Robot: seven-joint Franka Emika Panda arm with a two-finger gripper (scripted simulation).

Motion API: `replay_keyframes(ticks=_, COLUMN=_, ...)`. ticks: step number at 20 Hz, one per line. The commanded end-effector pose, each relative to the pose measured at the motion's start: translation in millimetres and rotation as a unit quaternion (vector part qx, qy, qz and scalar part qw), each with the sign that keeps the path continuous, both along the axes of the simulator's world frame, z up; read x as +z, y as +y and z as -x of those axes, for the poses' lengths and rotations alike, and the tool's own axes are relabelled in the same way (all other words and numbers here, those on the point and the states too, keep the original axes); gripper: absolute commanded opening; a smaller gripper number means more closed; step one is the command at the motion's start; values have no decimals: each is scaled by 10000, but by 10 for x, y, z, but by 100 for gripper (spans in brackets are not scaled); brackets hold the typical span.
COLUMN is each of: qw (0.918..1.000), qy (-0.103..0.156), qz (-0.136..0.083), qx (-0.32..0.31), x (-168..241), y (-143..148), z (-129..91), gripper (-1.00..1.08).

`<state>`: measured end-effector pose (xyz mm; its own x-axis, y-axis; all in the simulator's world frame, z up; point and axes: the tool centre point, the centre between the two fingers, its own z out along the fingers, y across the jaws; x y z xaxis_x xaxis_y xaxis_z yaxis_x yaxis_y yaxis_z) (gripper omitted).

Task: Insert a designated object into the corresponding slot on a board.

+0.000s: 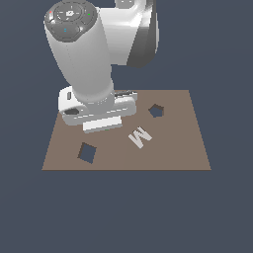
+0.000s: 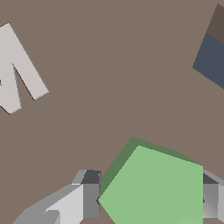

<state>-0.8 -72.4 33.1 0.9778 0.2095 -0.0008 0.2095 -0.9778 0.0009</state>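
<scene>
Tool (image 2: 148, 201) straddles green block (image 2: 153, 188), letter M (image 1: 140, 136) near.

One brown board (image 1: 173, 148) carries two dark cut-out holes: one pentagonal slot (image 1: 156, 110) and one square, diamond-turned hole (image 1: 87, 152). One pale letter M (image 1: 140, 136) lies on it. The wrist view shows one light-green block (image 2: 155, 188) between two gripper fingers (image 2: 90, 199).
</scene>
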Motion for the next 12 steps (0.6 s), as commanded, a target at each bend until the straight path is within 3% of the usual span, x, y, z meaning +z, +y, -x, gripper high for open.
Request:
replay_keyframes(ticks=1, qw=9997, qy=-3, qz=-2, qx=258, x=15, y=335, z=56, gripper=-100)
replay_keyframes(ticks=7, qw=9956, qy=0, qz=-1, qx=935, x=51, y=1203, z=298, gripper=-100)
replay_keyframes(ticks=12, qw=9917, qy=2, qz=0, qx=1284, x=69, y=1644, z=469, gripper=-100)
